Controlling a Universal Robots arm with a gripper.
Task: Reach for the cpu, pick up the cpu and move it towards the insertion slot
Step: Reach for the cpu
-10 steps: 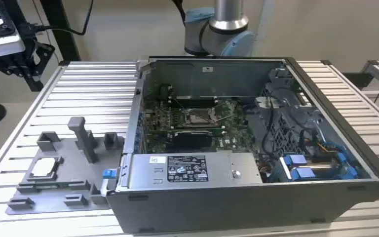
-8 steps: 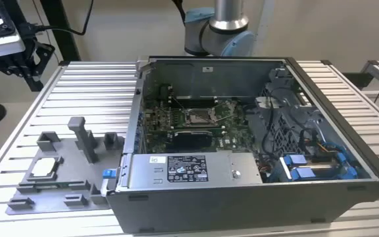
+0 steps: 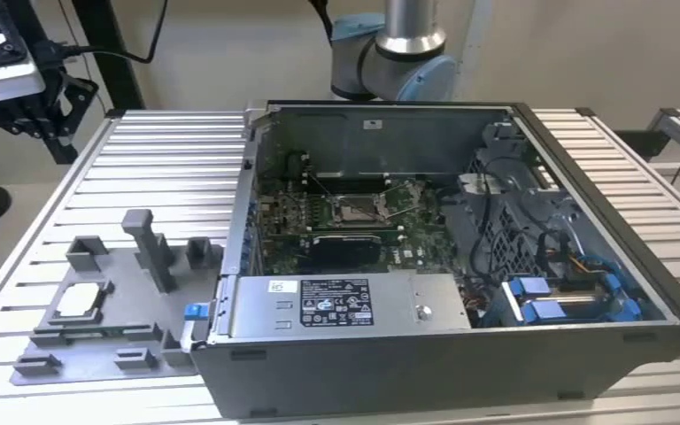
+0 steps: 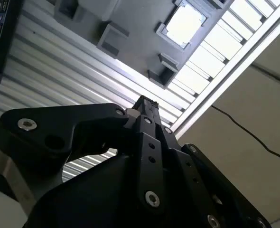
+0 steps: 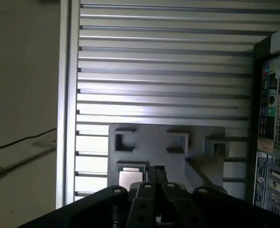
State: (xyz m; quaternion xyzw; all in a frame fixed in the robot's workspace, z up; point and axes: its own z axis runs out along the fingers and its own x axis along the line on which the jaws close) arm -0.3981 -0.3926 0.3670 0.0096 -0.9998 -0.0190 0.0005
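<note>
a: where did we find the cpu?

b: we saw the cpu [image 3: 81, 301] lying flat, pale top up, in a pocket of the grey fixture plate [image 3: 81, 363]. the plate sat on the slatted table [image 3: 163, 168], just beside the open computer case [image 3: 435, 372], on the exterior view's left of it.

a: and the gripper?

b: the gripper [image 5: 157, 173] hung raised off the table near the far corner at the exterior view's left, well apart from the cpu. in both wrist views we looked past its black fingers [image 4: 146, 107] down onto the plate, and nothing touched the cpu.

a: how did we find the jaws?

b: together, as we judged it. the two fingertips met in one narrow point with nothing held between them.

a: and the insertion slot?

b: the insertion slot [image 3: 358, 208] sat in the green board [image 3: 275, 217] inside the case, a silver frame round a dark centre. a black rectangular recess [image 3: 340, 254] lay just beside it on the near side. the case wall stood between the slot and the cpu.

a: what else did we note?

b: we noted the arm's base [image 3: 393, 53] behind the case, a silver labelled box [image 3: 340, 305] along the near wall, and blue connectors [image 3: 565, 301] towards the exterior view's right.
</note>
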